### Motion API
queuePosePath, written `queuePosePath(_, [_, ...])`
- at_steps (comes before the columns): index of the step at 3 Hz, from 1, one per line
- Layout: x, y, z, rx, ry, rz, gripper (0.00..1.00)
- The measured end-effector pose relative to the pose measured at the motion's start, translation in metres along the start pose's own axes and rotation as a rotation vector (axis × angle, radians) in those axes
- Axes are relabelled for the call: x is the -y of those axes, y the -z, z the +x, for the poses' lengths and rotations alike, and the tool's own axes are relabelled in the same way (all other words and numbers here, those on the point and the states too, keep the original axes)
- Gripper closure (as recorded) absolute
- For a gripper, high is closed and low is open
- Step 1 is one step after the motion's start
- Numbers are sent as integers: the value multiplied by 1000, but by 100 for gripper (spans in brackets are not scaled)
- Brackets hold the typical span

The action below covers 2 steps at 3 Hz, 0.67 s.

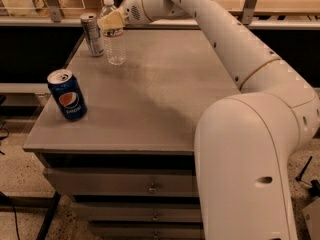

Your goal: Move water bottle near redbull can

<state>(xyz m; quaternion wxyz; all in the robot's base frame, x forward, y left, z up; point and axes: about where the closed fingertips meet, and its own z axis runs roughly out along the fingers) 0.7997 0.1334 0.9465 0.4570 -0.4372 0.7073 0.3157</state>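
**My tally: 3 drinks, 1 gripper**

I count 1 water bottle (115, 48), 1 redbull can (93, 34) and 1 Pepsi can (67, 95), all on 1 table (165, 99). Below it I see 3 drawers (120, 183). There is 1 arm (240, 49) with 1 gripper (111, 20), opening at the bottle's shoulder at the table's far left.

The clear, white-capped water bottle (115, 46) stands upright just right of the slim silver redbull can (93, 35), also upright. The gripper (112, 20) is opening at the bottle's shoulder.
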Motion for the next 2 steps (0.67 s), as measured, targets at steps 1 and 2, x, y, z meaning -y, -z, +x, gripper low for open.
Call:
queuePosePath(1, [-4,-7,4,-2,27,-14,0])
queuePosePath(2, [-4,-7,4,-2,27,-14,0])
